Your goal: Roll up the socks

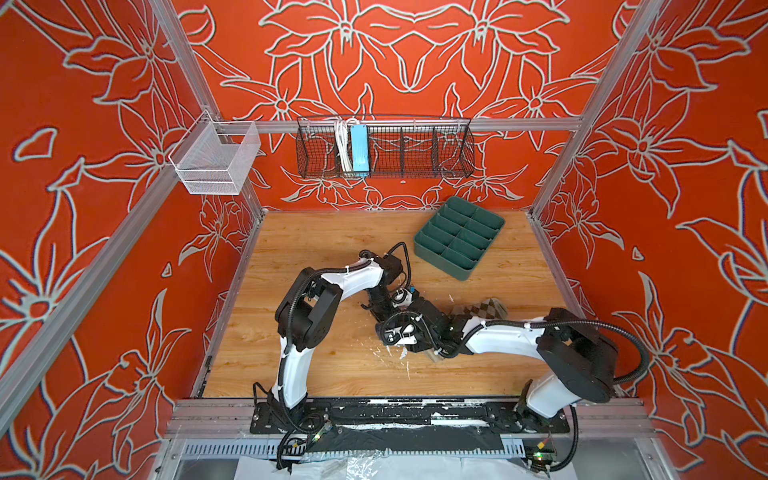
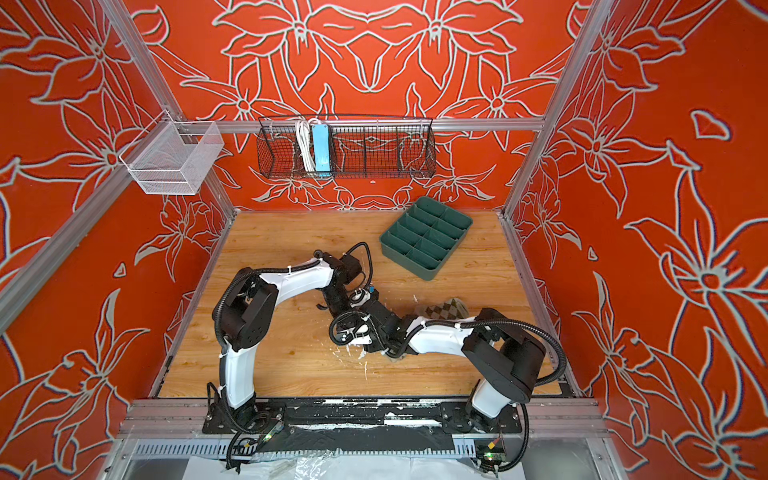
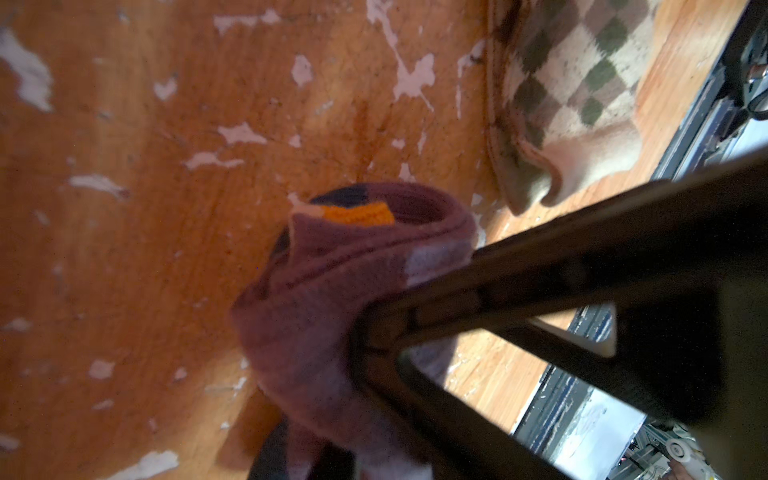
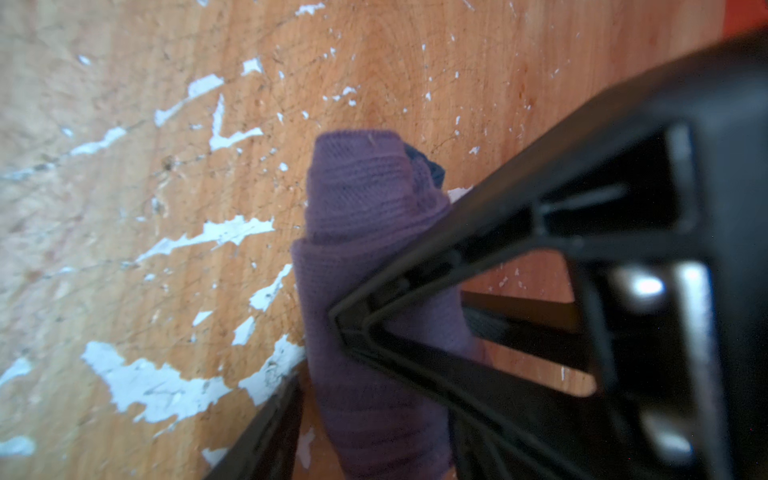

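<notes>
Angling down, left gripper (image 3: 332,395) and right gripper (image 4: 316,353) straddle the purple sock (image 3: 332,257).

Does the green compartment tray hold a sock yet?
No, every compartment of the green compartment tray shows only its bare green floor.

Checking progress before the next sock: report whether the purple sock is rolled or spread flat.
Rolled: the purple sock shows coiled layers in both wrist views.

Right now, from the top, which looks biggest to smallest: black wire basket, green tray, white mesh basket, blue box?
In a top view:
1. black wire basket
2. green plastic compartment tray and white mesh basket, look alike
3. blue rectangular power strip
</notes>
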Controlling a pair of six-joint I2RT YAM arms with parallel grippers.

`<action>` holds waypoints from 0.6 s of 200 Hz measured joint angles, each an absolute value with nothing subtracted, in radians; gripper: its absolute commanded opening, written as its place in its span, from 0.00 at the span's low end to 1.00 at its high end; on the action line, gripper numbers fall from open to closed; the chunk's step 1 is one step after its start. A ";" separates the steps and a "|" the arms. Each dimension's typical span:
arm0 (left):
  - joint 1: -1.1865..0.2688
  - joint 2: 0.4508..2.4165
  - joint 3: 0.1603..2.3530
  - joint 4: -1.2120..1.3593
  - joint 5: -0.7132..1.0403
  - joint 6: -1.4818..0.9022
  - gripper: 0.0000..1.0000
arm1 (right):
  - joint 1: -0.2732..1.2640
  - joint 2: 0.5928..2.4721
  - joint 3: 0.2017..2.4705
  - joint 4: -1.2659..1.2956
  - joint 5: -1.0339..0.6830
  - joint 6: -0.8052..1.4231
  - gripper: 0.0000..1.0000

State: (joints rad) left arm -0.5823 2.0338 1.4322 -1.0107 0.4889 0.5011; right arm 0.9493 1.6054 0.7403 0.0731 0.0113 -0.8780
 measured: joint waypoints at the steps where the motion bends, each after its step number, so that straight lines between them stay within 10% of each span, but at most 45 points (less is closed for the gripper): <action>1: -0.582 2.034 1.432 -1.011 0.488 0.501 0.17 | 0.949 1.606 0.740 0.074 0.012 -0.877 0.50; 42: -0.585 2.027 1.433 -1.013 0.482 0.500 0.20 | 0.949 1.629 0.759 0.081 0.019 -0.873 0.16; 120: -0.591 1.888 1.311 -0.906 0.442 0.498 0.37 | 0.952 1.645 0.855 -0.086 -0.029 -0.876 0.00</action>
State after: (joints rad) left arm -0.5911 1.8877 1.3106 -0.9058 0.4416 0.4984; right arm 0.9516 1.6447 0.8555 -0.0864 -0.0288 -0.8761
